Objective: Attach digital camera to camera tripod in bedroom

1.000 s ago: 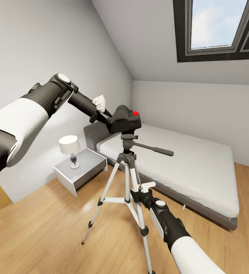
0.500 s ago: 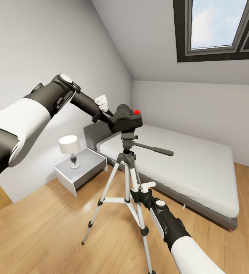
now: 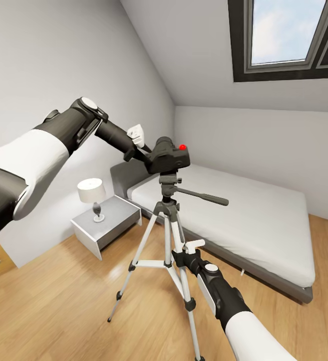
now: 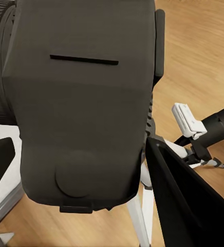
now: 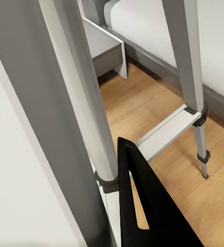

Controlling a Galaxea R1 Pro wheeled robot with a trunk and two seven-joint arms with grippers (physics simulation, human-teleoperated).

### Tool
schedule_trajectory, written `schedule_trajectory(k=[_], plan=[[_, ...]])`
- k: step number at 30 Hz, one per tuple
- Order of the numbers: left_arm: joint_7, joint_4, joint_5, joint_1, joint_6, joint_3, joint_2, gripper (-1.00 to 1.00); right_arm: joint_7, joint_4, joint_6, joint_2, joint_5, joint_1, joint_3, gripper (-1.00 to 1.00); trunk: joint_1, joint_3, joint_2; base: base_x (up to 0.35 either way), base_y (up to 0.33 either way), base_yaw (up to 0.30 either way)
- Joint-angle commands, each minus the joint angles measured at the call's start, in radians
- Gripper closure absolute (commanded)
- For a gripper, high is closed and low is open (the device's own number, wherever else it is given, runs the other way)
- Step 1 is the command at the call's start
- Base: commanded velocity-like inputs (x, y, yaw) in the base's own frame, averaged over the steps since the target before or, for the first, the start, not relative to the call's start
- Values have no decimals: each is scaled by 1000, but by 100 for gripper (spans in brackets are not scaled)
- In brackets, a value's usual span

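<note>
The black digital camera point(image 3: 170, 157), red button on top, is held tilted just over the dark head of the camera tripod point(image 3: 169, 188). My left gripper point(image 3: 155, 156) reaches in from the left and is shut on the camera's side. Up close, the camera body point(image 4: 81, 103) sits against one dark finger point(image 4: 189, 206). The tripod stands on the wood floor by the bed, its pan handle point(image 3: 204, 197) pointing right. Lower down, my right gripper point(image 3: 178, 257) is shut on a silver leg point(image 5: 86, 103), with one finger point(image 5: 148, 211) beside it.
A grey bed point(image 3: 264, 220) with a white mattress lies behind and right of the tripod. A grey nightstand point(image 3: 109, 223) with a lamp point(image 3: 92, 193) stands at the left wall. A skylight point(image 3: 289, 35) sits in the sloped ceiling. Wood floor point(image 3: 58, 311) spreads in front.
My left gripper has carried the camera slightly right and up over the tripod head. The right arm and the tripod have not moved.
</note>
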Motion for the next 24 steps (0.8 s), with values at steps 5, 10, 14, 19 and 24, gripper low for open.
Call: schedule_trajectory(k=[5,10,14,19,24], plan=[[-5,-2,-7,-1,6,3,1,100,4,2,5,0,58,0,2,100,0,-2,-1,0,0,0],[-4,-3,-7,-1,3,4,0,100,4,2,5,0,58,0,2,100,0,-2,-1,0,0,0],[-4,-4,-7,-1,2,4,0,100,4,2,5,0,58,0,2,100,0,-2,-1,0,0,0],[-4,-5,-7,-1,1,4,0,100,4,2,5,0,58,0,2,100,0,-2,-1,0,0,0],[-2,-12,-7,-1,1,5,-3,-100,2,2,5,0,58,0,2,100,0,-2,-1,0,0,0]])
